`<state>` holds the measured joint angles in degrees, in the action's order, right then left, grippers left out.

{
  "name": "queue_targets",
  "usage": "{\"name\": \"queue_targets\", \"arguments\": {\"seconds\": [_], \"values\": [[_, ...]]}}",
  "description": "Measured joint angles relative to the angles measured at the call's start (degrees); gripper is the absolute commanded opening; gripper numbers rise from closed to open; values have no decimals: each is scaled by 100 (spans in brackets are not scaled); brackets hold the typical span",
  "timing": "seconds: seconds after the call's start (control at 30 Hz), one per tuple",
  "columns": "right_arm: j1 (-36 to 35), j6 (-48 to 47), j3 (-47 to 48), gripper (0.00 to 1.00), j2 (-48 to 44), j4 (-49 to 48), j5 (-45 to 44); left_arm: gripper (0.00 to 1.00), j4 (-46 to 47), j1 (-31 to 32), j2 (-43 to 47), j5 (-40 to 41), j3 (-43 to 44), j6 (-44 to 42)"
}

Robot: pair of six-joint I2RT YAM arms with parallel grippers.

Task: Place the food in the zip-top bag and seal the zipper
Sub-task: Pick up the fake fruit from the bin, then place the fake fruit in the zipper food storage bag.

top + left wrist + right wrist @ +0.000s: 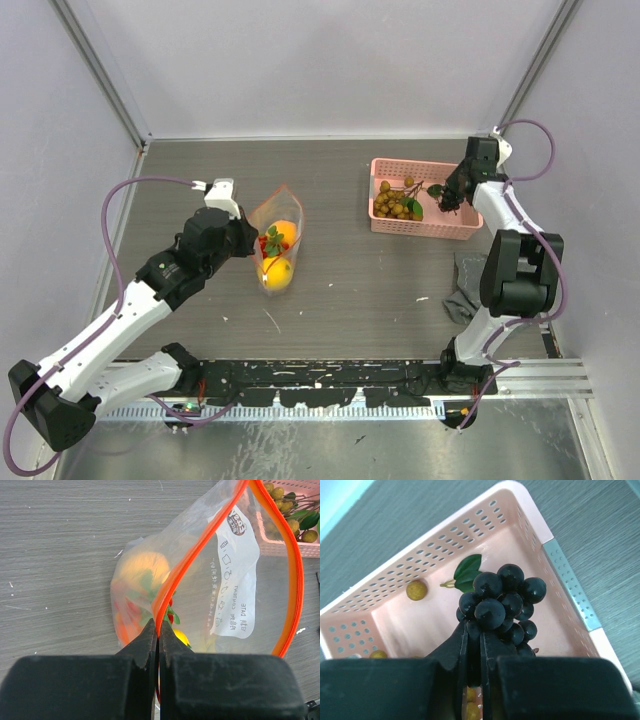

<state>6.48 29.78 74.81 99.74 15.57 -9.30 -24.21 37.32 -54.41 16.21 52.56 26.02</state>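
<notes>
Top view: the zip-top bag lies left of the middle on the grey surface, with fruit inside. The pink basket sits far right. Pale walls stand all round.

Left wrist view: the left jaws are clamped on the zipper, holding the bag's mouth wide for more food.

Right wrist view: the right jaws are nearly together and seem to pinch the dark grapes in the basket, ready for lifting.

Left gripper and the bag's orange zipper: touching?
Touching. Left wrist view shows the left gripper pinched shut on the zipper, the orange strip running into the pinch.
</notes>
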Motion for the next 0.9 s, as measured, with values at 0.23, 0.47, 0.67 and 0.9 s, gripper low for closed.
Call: {"name": "queue_targets", "arguments": {"seconds": [0.23, 0.47, 0.67, 0.9], "values": [[-155, -162, -186, 0, -828, -9, -33, 0, 37, -15, -59, 2, 0, -2], [-841, -332, -258, 0, -1825, -9, -116, 0, 42, -28, -66, 2, 0, -2], [-1646, -352, -415, 0, -2664, -15, -129, 0, 57, -33, -109, 2, 0, -2], [-2782, -302, -551, 0, -3097, -72, -254, 0, 79, -33, -116, 4, 0, 0]]}}
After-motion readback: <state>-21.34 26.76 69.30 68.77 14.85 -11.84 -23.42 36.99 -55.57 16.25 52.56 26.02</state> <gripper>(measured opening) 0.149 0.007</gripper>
